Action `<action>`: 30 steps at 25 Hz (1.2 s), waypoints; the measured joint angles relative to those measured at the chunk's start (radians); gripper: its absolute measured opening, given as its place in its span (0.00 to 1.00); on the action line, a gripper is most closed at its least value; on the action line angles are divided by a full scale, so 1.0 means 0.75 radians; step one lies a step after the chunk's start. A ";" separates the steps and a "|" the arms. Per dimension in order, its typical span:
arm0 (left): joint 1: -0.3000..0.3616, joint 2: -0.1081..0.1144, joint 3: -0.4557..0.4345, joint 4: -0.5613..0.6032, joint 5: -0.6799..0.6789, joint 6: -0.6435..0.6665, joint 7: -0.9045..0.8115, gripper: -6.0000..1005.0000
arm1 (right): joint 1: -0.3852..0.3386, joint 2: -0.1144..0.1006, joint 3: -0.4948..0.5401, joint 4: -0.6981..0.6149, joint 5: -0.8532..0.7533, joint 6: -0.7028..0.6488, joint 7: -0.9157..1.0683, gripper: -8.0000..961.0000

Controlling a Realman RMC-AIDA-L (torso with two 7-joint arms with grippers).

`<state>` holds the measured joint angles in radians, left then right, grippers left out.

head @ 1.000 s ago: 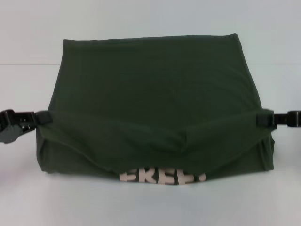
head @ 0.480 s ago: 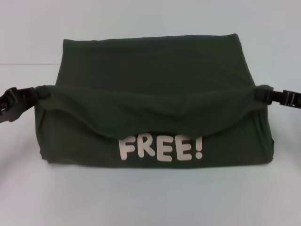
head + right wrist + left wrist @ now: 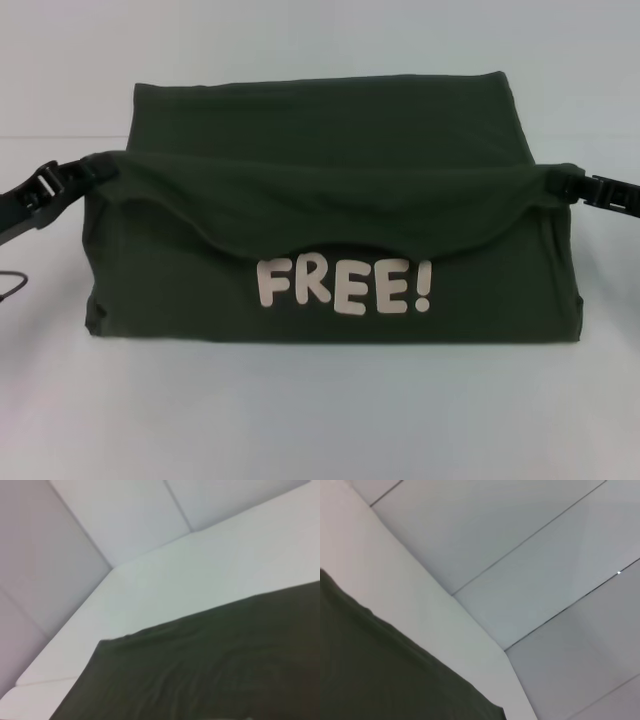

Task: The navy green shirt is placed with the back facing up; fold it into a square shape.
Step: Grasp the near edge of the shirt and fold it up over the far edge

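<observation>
**Two Grippers, One Hem: A Fold Carried Toward the Far Edge**

With a corner of cloth pinched in each claw, I hold the near hem of the navy green shirt [image 3: 320,200] lifted off the white table [image 3: 320,420], my left gripper [image 3: 92,170] at the shirt's left side and my right gripper [image 3: 560,182] at its right. Both are clamped on fabric; the cloth bunches into a small peak at each one, and the raised edge sags between them in a shallow curve.

The shirt lies square in front of me in the middle of the table, already narrowed to a broad panel. Under the lifted flap the pale lettering FREE! [image 3: 345,287] shows on the layer beneath, just below the sagging edge. My wrist cameras see only dark cloth, the left [image 3: 385,675] and the right [image 3: 210,665], against the table and the pale wall panels [image 3: 530,555] behind; neither shows my own fingers.

The hem I carry runs side to side, from one claw to the other, and the far edge of the shirt lies straight ahead of both, away from my body. Neither arm is nearer: they sit at about the same depth, level with each other. As I judge it, the coming move is a matched forward carry, laying this hem down short of the far edge. If one claw runs ahead, the fold will skew and the square will be lost.
</observation>
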<state>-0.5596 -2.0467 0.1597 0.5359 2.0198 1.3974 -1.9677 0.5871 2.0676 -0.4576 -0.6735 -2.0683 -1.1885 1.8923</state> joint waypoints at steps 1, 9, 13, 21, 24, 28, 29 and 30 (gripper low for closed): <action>-0.005 -0.004 0.000 0.000 -0.004 -0.007 0.010 0.10 | 0.000 0.003 -0.001 0.000 0.004 0.015 -0.004 0.07; -0.043 -0.043 0.005 -0.013 -0.008 -0.130 0.109 0.10 | 0.000 0.020 -0.015 0.016 0.015 0.105 -0.024 0.07; -0.053 -0.064 0.005 -0.014 -0.010 -0.189 0.152 0.10 | 0.005 0.027 -0.023 0.036 0.016 0.156 -0.047 0.07; -0.067 -0.099 0.004 -0.016 -0.045 -0.286 0.225 0.10 | 0.035 0.028 -0.027 0.106 0.017 0.262 -0.102 0.07; -0.080 -0.105 0.004 -0.019 -0.047 -0.324 0.250 0.10 | 0.052 0.029 -0.027 0.124 0.017 0.283 -0.114 0.07; -0.096 -0.109 0.007 -0.031 -0.048 -0.365 0.277 0.11 | 0.074 0.029 -0.027 0.145 0.017 0.302 -0.115 0.07; -0.100 -0.110 0.009 -0.034 -0.048 -0.375 0.284 0.11 | 0.078 0.029 -0.027 0.149 0.017 0.307 -0.116 0.07; -0.102 -0.112 0.013 -0.034 -0.048 -0.385 0.288 0.11 | 0.083 0.029 -0.026 0.152 0.017 0.313 -0.118 0.07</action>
<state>-0.6362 -2.1310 0.1691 0.5102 1.9835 1.1090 -1.7520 0.6491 2.0893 -0.4774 -0.5592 -2.0552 -0.9536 1.8036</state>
